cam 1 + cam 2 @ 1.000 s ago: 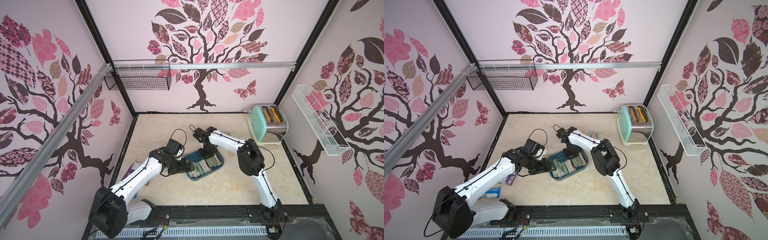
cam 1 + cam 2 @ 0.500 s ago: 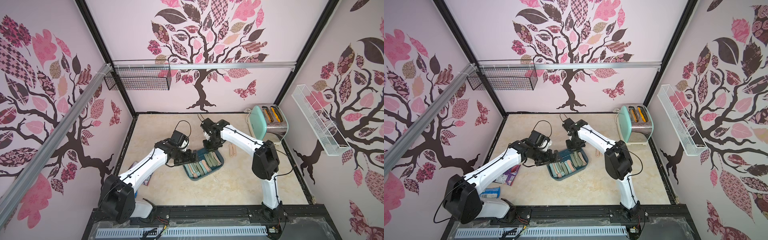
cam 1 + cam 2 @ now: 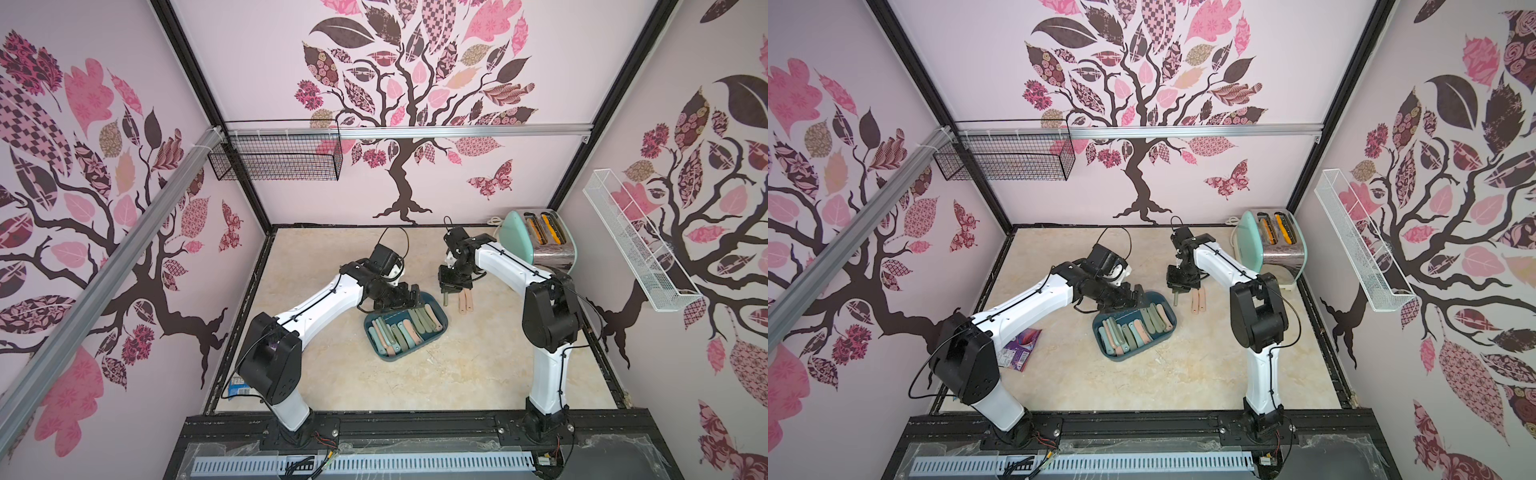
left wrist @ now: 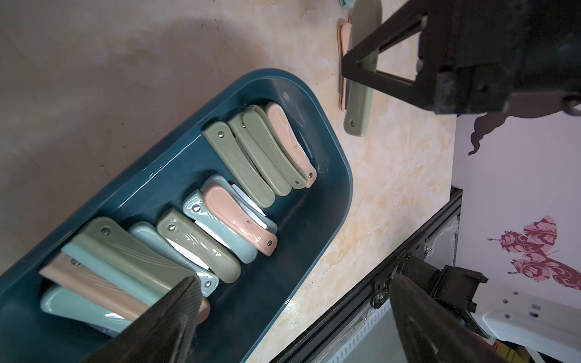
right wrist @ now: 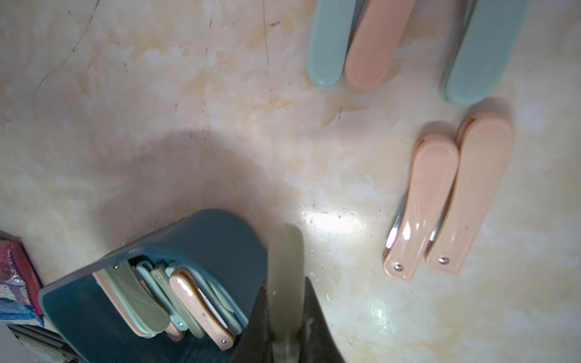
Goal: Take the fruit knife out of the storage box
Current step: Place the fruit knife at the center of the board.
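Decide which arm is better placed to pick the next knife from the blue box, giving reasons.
Left, probably. The left hand hovers open at the box, one finger over the knives. The right hand is shut on a green knife, off to the side above the table.

Knives [image 3: 405, 332] in storage box [image 4: 163, 169], more knives [image 3: 465, 301] on table [image 3: 332, 257] right of it, toaster [image 3: 544, 245] behind.

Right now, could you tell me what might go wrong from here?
1. The right gripper holds the olive knife near its middle; it could swing or slip out.
2. Set down carelessly, it may land on the pink knives beside it.
3. The left gripper, jaws open over the storage box, could catch two overlapping knives.
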Tool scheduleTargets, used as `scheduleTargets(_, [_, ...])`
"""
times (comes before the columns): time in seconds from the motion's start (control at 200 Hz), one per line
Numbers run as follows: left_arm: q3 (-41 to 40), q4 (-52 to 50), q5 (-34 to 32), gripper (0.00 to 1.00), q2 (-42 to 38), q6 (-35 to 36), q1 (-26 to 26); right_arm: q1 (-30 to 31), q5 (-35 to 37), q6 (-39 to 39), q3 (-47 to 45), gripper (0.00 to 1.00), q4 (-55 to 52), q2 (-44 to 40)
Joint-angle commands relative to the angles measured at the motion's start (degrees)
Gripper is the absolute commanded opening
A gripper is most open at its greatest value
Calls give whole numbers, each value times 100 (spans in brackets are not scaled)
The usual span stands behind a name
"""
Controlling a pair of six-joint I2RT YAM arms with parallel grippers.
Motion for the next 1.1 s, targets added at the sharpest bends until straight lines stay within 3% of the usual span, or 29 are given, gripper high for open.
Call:
scheduleTargets(0.0, [22, -68, 31, 98, -51, 87, -2, -97, -124, -77, 131, 1, 92, 292])
scheduleTargets(0.405, [-159, -101, 49, 98, -76, 160, -4, -166, 231, -303, 316, 3, 31, 707])
scheduleTargets(0.98, [-195, -50, 120, 98, -19, 159, 3, -171, 892, -615, 741, 24, -408, 905])
scheduleTargets(1.095, [-230, -54, 111, 98, -31, 155, 3, -174, 913, -642, 677, 24, -426, 895])
